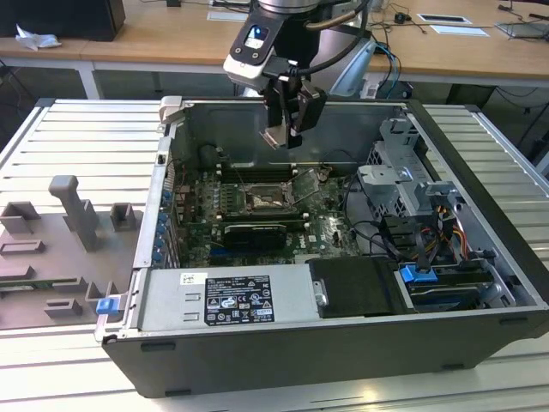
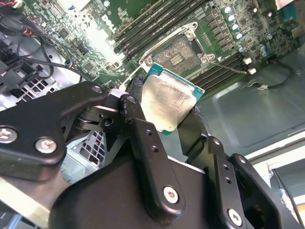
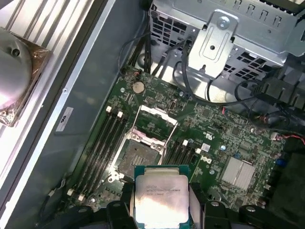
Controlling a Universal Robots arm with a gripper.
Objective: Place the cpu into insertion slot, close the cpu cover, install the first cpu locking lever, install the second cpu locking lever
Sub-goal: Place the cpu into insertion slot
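the cpu is clamped by its edges in my jaws, which are closed on it, hanging above the open computer case. on the green motherboard below, i see the insertion slot uncovered, with the cpu cover tilted up beside it.

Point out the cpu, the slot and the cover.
cpu point(image 3: 161, 195), first wrist view, middle of metal top.
slot point(image 3: 137, 160), first wrist view, dark recess centre.
cover point(image 3: 145, 138), first wrist view, bar nearest the slot.
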